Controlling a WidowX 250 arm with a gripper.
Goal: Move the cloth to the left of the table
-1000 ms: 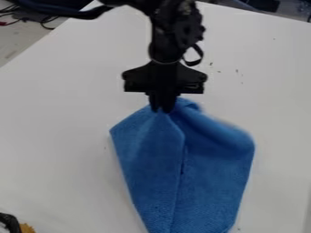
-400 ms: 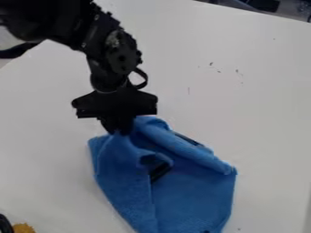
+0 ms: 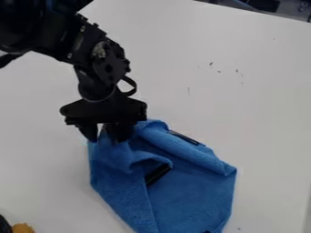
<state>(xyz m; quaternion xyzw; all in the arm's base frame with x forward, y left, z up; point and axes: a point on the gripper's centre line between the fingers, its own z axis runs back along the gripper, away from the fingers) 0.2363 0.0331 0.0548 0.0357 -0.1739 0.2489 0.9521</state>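
So the black arm comes in from the upper left corner, and its gripper hangs over the top left part of the blue cloth. The claw's open, btw: there's a pretty clear gap between its two fingers, and it isn't clamped on anything. The tips are right at the cloth's upper left corner, one by the outer edge and the other in front of the fabric, though I can't tell if either one is actually touching it. The cloth itself sits on the white table, low in the view and around the middle, leaning a little to the left, and it runs down to the bottom edge. It's kinda rumpled, with a thick fold slanting from the top down to the right corner and another fold bunched up near the center. A dark strip pokes out by that center fold, and a thinner dark piece runs along the upper edge of the slanting fold. No clue what either of those is. Way down in the bottom left corner there's a fuzzy orange-yellow thing just beside a black rounded thing, both cut off by the edge. Some tiny dark specks are scattered on the upper right part of the table.
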